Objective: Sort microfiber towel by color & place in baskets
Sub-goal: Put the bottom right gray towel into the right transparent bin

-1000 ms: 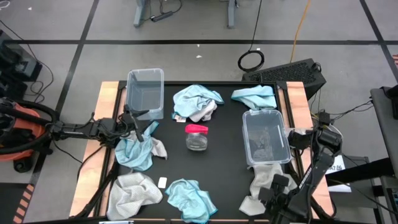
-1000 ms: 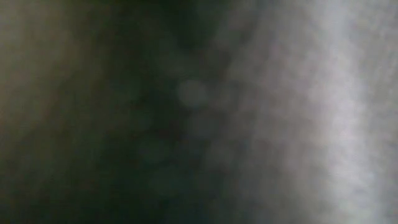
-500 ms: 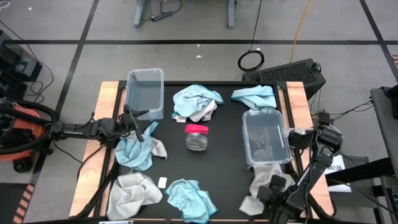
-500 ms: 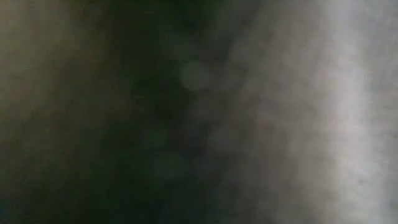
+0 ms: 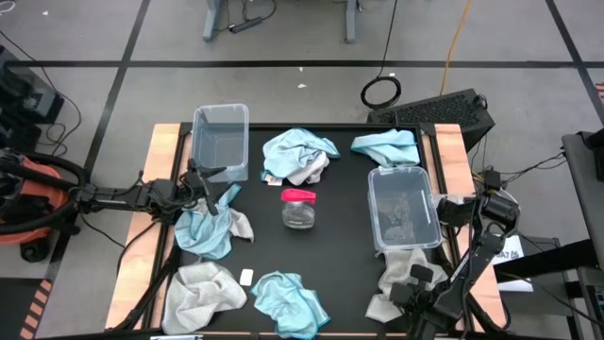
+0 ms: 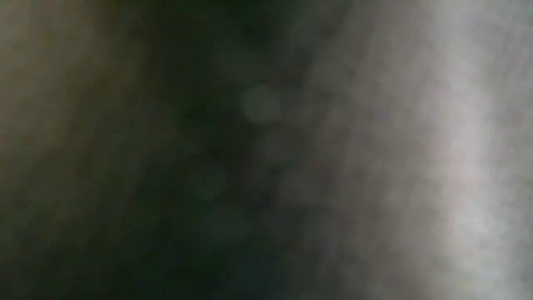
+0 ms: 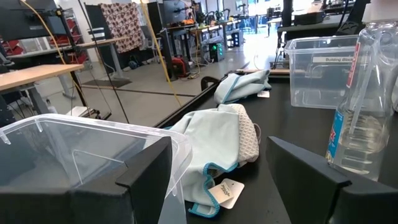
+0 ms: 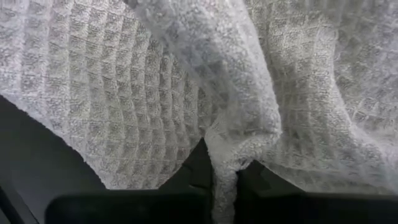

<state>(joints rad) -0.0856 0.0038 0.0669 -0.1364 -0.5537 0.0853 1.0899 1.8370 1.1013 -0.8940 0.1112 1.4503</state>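
My right gripper [image 5: 404,291] is at the table's near right, shut on a grey waffle towel [image 5: 401,269] that lies just in front of the right basket [image 5: 403,208]. My left gripper [image 5: 203,184] stands open beside the left basket [image 5: 220,142], above a blue towel [image 5: 203,231], touching nothing. More blue towels lie at the far right [image 5: 387,144], the near middle [image 5: 288,300] and, in a pile with a white one, at the far middle [image 5: 300,156]. Another grey towel [image 5: 201,293] lies at the near left. The low view shows only blur. My right gripper pinches a raised fold of the grey towel [image 8: 224,177] between its two fingers [image 8: 130,208]. The fold runs down into the gap between them. The rest of the towel spreads out slack on the table ahead of the fingers.
A clear spray bottle with a pink head [image 5: 298,208] stands in the middle of the black mat. A small white tag [image 5: 246,277] lies near the front. Both baskets look empty. The wooden table edge [image 5: 160,161] borders the mat at left and right.
My right gripper has come down slightly onto the grey towel and has shut on a fold of it. The towel still lies on the table.
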